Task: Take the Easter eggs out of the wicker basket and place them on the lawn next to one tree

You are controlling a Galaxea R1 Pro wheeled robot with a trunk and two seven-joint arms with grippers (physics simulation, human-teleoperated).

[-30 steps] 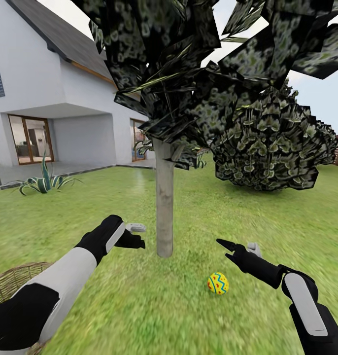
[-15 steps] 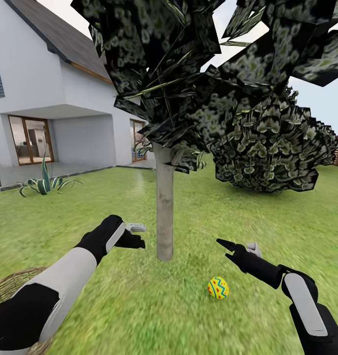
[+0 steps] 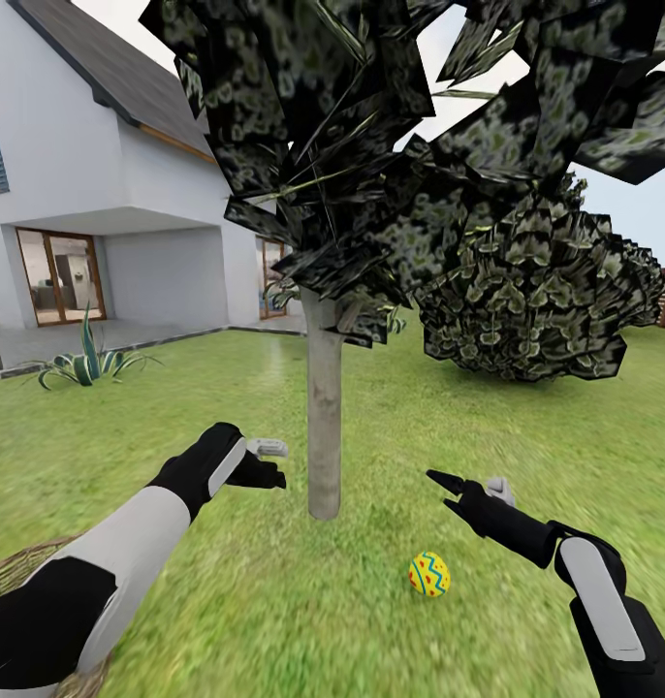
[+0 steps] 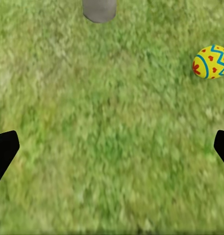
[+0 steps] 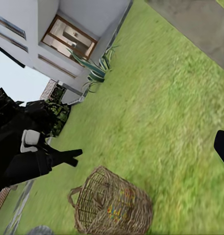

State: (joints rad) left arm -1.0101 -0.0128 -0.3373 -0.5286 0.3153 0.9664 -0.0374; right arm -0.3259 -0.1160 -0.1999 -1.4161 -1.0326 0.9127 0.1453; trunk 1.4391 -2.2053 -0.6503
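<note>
One Easter egg (image 3: 428, 573) on lawn (image 3: 526, 427) near tree (image 3: 323, 427); others apparently inside wicker basket (image 5: 112, 205); left gripper (image 3: 267, 462) and right gripper (image 3: 468, 483) spread, empty.

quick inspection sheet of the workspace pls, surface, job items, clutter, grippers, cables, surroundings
surface: lawn, short mottled green grass
job's things: one Easter egg on the grass near the tree trunk; wicker basket on the grass, colourful bits inside, count unclear
clutter: nothing seen
grippers: left gripper open, empty; right gripper open, empty, above the egg
cables: nothing seen
surroundings: white house, spiky plant, shrub
</note>
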